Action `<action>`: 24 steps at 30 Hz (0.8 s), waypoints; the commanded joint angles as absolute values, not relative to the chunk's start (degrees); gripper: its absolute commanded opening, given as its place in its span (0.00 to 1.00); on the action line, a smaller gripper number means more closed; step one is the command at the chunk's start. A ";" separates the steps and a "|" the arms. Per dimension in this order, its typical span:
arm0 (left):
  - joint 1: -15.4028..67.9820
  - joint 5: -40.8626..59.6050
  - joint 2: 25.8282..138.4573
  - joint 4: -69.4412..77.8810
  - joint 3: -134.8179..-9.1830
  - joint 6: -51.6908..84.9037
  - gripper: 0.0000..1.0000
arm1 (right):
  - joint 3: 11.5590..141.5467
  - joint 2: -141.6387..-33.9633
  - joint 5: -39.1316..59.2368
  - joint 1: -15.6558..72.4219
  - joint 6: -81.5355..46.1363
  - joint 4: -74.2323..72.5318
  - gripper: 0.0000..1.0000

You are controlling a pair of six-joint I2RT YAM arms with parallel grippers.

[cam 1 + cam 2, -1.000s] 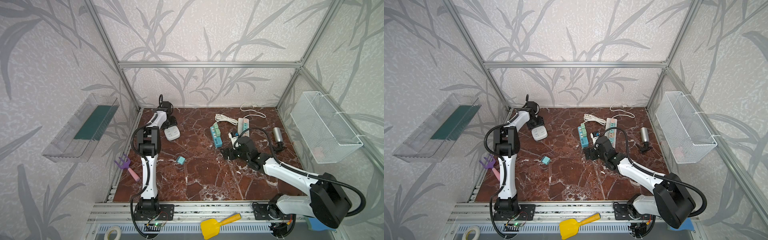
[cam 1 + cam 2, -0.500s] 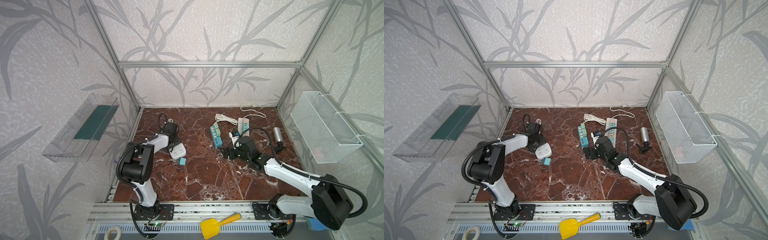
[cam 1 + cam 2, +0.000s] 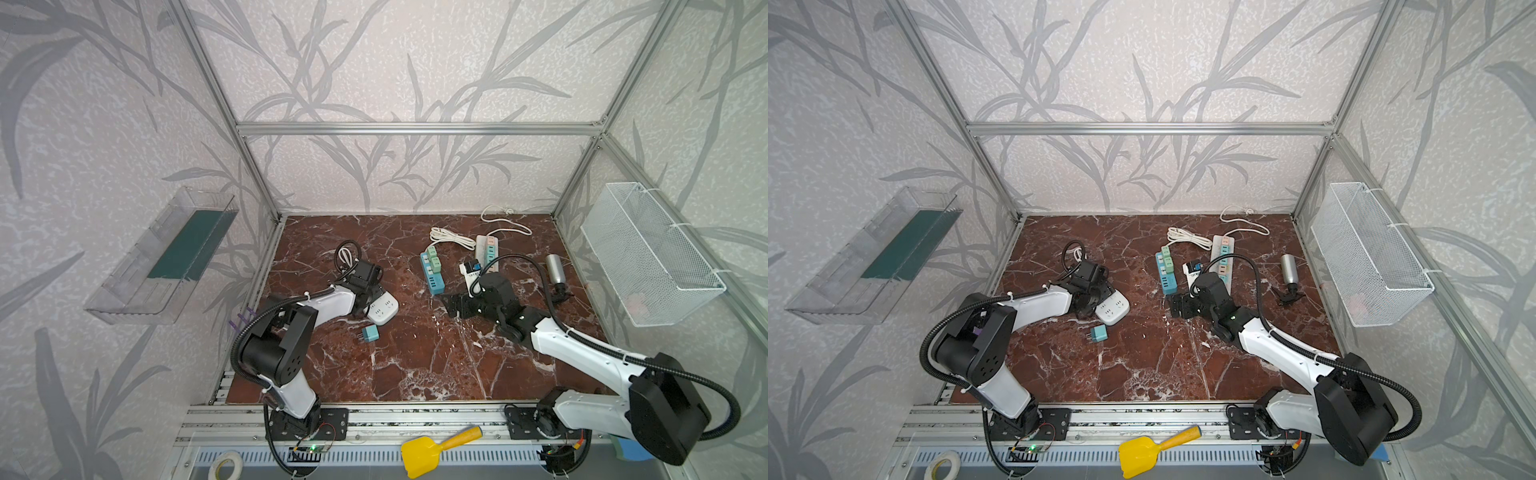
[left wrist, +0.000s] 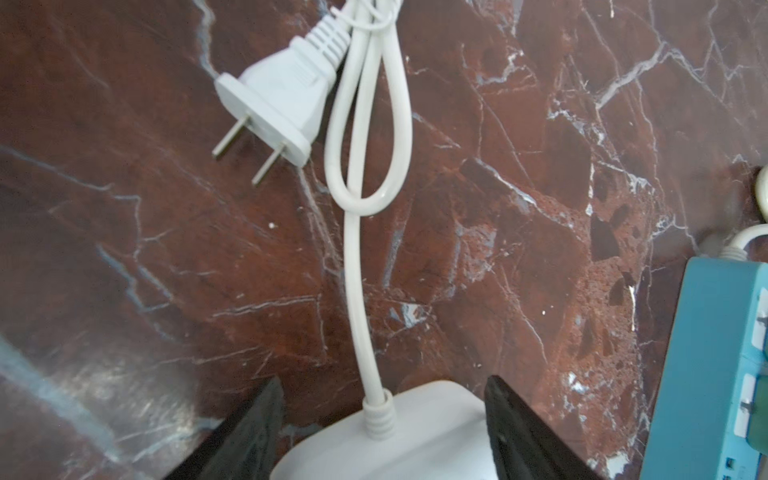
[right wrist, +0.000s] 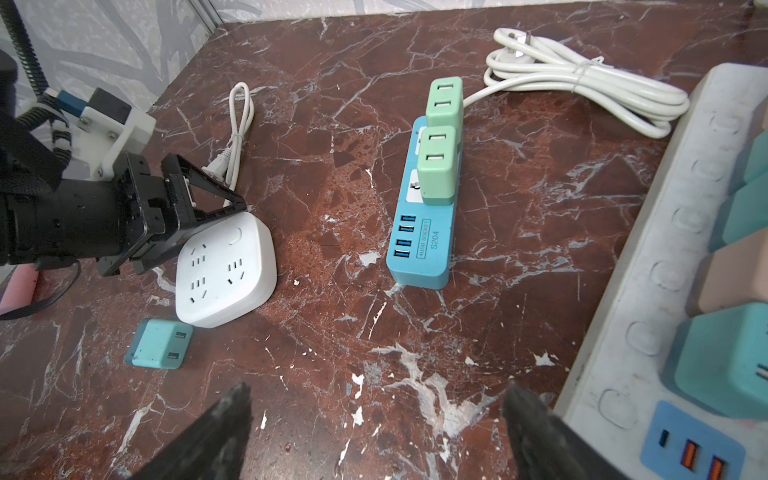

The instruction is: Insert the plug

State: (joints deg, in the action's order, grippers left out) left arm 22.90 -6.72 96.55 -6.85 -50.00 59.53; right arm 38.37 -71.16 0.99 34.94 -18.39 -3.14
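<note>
Right wrist view: the teal plug [image 5: 160, 344] lies flat on the marble worktop [image 5: 498, 208], just beside the front corner of the white square socket [image 5: 226, 270] and not in it. Its 2 USB slots face this camera. In both top views the plug [image 3: 370, 333] [image 3: 1099, 333] sits just in front of the socket [image 3: 382, 309], prongs pointing toward the left arm's side.

The left pincer [image 4: 382, 380] straddles the far end of the socket, where the cord [image 4: 357, 291] comes out. Its black fingers [image 4: 253, 432] stand apart on either side of the white body; a dark gap shows beside one of them, so nothing is clamped. The plug lies near this pincer but clear of it – on the opposite side of the socket. The cord loops away to a 2-pin end [image 4: 274, 99] lying loose on the marble.

The right pincer [image 5: 376, 386] is spread wide and empty, raised over bare worktop, well apart from the plug, which lies across the middle from it. A blue strip [image 5: 424, 232] carrying 2 green adapters lies ahead of it – a white strip [image 5: 648, 291] is close at its side.
</note>
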 commanded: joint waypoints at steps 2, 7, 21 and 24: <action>22.85 -3.87 92.71 -8.16 -49.68 57.24 0.78 | 38.49 -71.46 1.23 35.36 -18.37 -3.35 0.93; 23.01 -4.35 84.97 -16.92 -48.23 49.49 0.79 | 38.58 -71.37 1.08 35.51 -18.19 -3.08 0.93; 29.41 7.75 79.98 -22.31 -45.11 42.33 0.83 | 38.83 -71.69 0.01 36.06 -17.49 -2.72 0.93; 29.89 9.21 81.35 -18.16 -44.08 44.13 0.84 | 38.79 -72.04 -0.26 36.08 -17.40 -2.72 0.93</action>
State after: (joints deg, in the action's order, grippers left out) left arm 29.63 7.11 80.23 -20.95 -45.12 43.46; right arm 38.37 -71.40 0.49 35.75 -18.13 -3.07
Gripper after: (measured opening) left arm 0.839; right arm 0.928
